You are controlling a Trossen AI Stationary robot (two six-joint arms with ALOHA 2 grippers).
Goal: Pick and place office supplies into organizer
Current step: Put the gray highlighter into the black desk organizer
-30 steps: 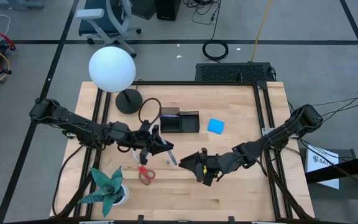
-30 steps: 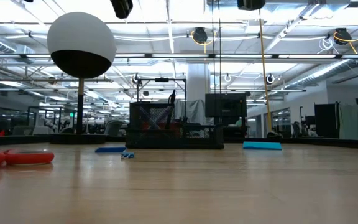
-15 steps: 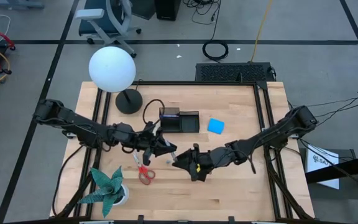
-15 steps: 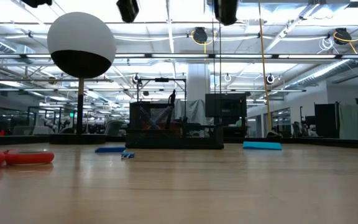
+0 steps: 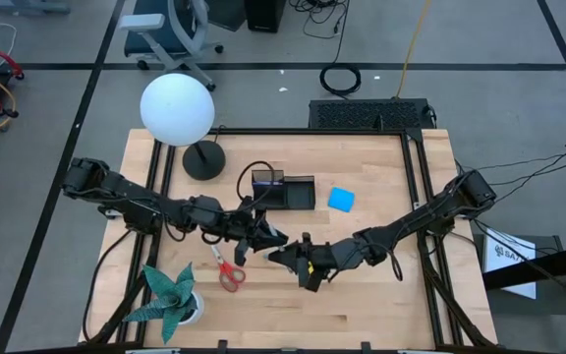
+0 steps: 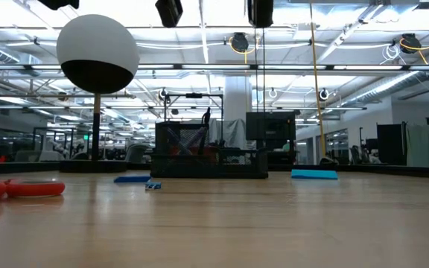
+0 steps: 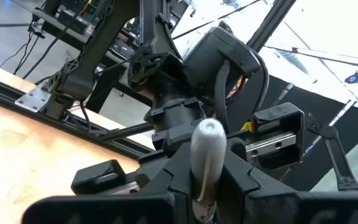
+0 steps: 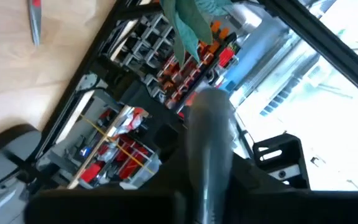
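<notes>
One pen held by both claws over the middle of the worktop, short of the organizer.

A grey pen (image 7: 205, 163) is clamped in the left claw (image 5: 263, 236), and the right claw (image 5: 285, 257) is closing on the other end of the same pen, the two claws close together above the wood. The organizer (image 5: 283, 192) stands near the worktop's back edge; the scissors (image 5: 226, 270) lie toward the front, the blue pad (image 5: 341, 199) beside the organizer. The pen is best passed to the right claw, tipped upright over the taller section, and released only once inside.

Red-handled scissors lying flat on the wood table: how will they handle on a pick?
The red-handled scissors lie flat, so they probably won't roll. They sit low on the wooden table, so fingers may struggle to get under them. If the blades pivot loosely, they may swing when lifted by one handle.
</notes>
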